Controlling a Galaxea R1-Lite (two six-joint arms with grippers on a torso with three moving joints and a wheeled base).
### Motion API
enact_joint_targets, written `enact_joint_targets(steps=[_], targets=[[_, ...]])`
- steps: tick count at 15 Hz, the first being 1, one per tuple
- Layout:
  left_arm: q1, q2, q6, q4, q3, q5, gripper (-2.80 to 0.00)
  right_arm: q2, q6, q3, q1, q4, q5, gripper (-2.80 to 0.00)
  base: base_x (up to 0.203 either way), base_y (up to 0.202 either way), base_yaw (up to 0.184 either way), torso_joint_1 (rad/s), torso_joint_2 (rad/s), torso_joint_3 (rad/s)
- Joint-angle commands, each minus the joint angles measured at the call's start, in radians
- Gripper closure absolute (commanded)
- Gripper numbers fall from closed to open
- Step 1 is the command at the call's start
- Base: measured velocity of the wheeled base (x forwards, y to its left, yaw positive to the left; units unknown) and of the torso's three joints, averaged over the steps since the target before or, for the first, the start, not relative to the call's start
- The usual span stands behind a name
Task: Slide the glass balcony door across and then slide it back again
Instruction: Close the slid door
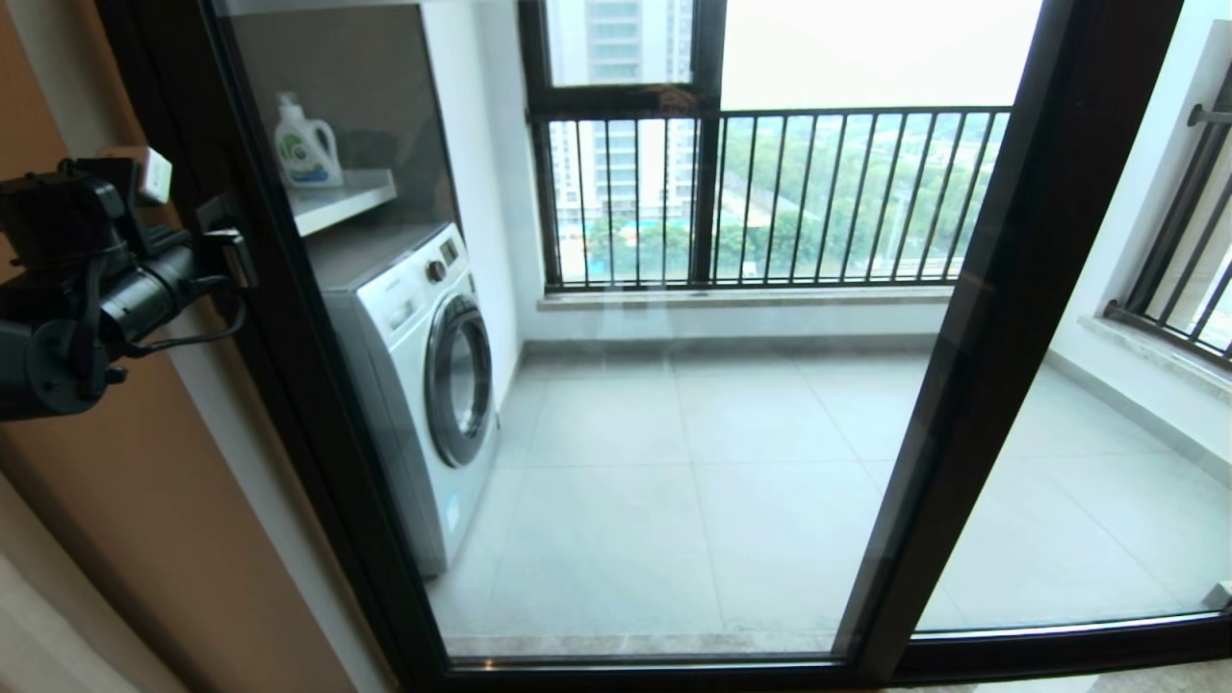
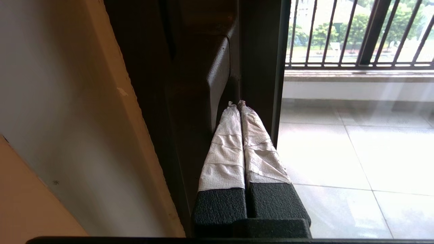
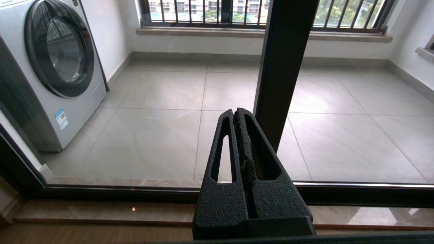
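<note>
In the head view the glass balcony door (image 1: 674, 385) fills the frame centre, left gripper (image 1: 226, 252) at its left upright. The left wrist view shows pressed-together fingertips (image 2: 234, 112) tucked against the latch handle (image 2: 217, 84), probably the firmest hold on a heavy, rigid, breakable panel. In the right wrist view, the right gripper (image 3: 237, 115) idles lower-centre, pressed together.

Your head camera looks forward and down, close to the glass balcony door (image 1: 674, 385), with the washing machine (image 1: 423, 385) to the left. Your left wrist camera sits hard against the door's left upright, facing the far railing (image 2: 356, 34). Your right wrist camera sits low and near, facing the balcony floor (image 3: 162, 135). All three share that floor and railing.
</note>
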State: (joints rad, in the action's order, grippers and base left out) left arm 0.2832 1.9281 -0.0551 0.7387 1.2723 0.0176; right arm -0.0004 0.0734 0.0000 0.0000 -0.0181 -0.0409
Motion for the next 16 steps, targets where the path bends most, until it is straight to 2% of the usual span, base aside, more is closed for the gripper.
enact_joint_targets(steps=[1, 4, 8, 10, 14, 16], targets=[[0.028, -0.011, -0.002, 0.005, 0.002, 0.022, 0.0, 0.0, 0.0, 0.009, 0.0, 0.0, -0.001, 0.0, 0.0, 0.0, 0.0, 0.0, 0.0, 0.0], [-0.009, -0.032, 0.001, 0.008, -0.001, 0.026, 0.0, 0.0, 0.0, 0.009, 0.0, 0.0, -0.001, 0.0, 0.0, 0.0, 0.0, 0.0, 0.0, 0.0], [-0.117, -0.102, 0.004, 0.032, -0.036, 0.025, 0.0, 0.0, 0.0, 0.009, 0.0, 0.0, -0.001, 0.0, 0.0, 0.0, 0.0, 0.0, 0.0, 0.0], [-0.142, -0.111, 0.004, 0.033, -0.054, 0.025, 0.0, 0.0, 0.0, 0.009, 0.0, 0.0, -0.001, 0.0, 0.0, 0.0, 0.0, 0.0, 0.0, 0.0], [-0.116, -0.147, 0.03, 0.033, -0.094, 0.032, 0.0, 0.0, 0.0, 0.009, 0.0, 0.0, -0.001, 0.0, 0.0, 0.0, 0.0, 0.0, 0.0, 0.0], [-0.047, -0.171, 0.038, 0.034, -0.14, 0.096, 0.0, 0.0, 0.0, 0.009, 0.0, 0.0, -0.001, 0.0, 0.0, 0.0, 0.0, 0.0, 0.0, 0.0]])
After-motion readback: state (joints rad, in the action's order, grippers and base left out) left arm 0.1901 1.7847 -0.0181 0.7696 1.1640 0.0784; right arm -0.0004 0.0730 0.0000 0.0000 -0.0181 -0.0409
